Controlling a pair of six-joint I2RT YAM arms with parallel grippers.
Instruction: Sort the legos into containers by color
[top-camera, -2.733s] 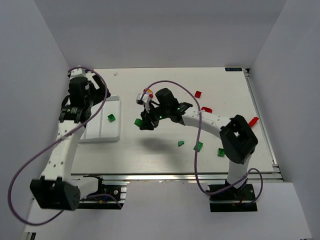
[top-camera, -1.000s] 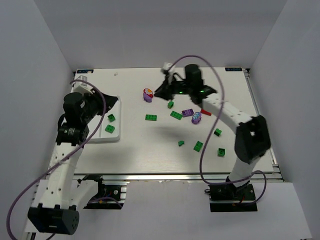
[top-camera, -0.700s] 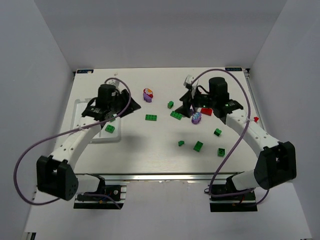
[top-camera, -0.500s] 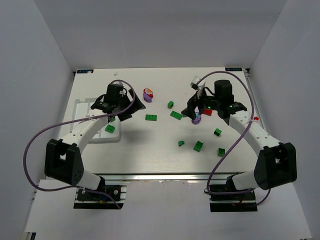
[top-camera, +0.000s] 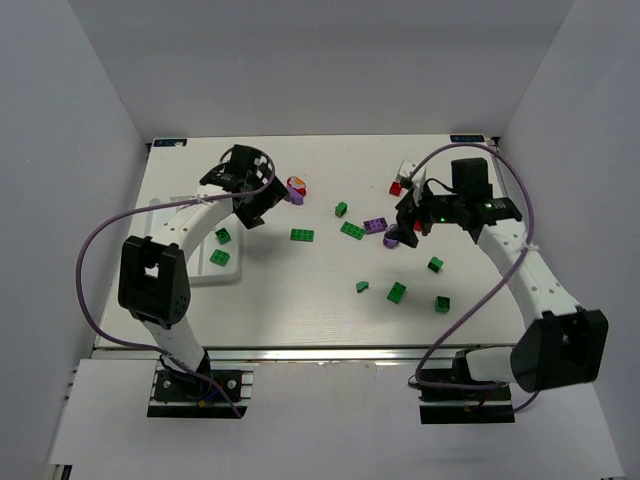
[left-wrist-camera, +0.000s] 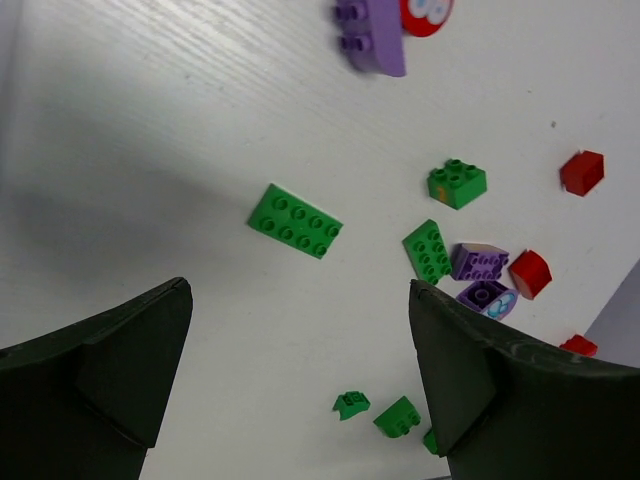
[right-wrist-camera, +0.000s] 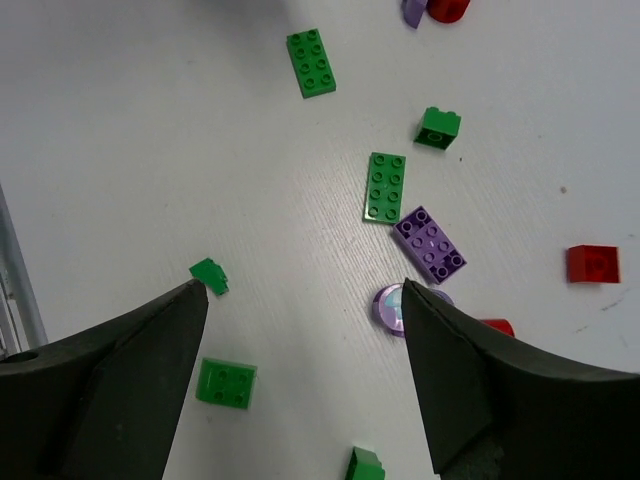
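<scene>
Green legos dominate the scatter. Two green bricks (top-camera: 222, 236) lie in the white tray (top-camera: 185, 270), on its side nearest the loose pieces, and the rest are spread over the middle and right of the table (top-camera: 300, 320). No red or purple piece shows in the tray, though the left arm hides part of it.

Step in hand, by judgement: the interval between picks. The left jaws stand wide and empty above bare table, just short of a flat green plate (left-wrist-camera: 295, 221). The right jaws, likewise wide and empty, hang over a tight group: a long green brick (right-wrist-camera: 385, 186), a purple brick (right-wrist-camera: 429, 244) corner to corner with it, and a rounded purple piece (right-wrist-camera: 395, 305) just beside that.

The next move probably calls for each arm to choose one piece, turn the jaws across its short sides, and descend.

The plate lies well apart from its neighbours, so it allows a free approach. The group under the right jaws leaves little room, and a finger may nudge the adjoining brick.

A lane of bare table runs between the tray and the scatter. The tray sits near the left wall, which limits room for the arm on that side.
</scene>
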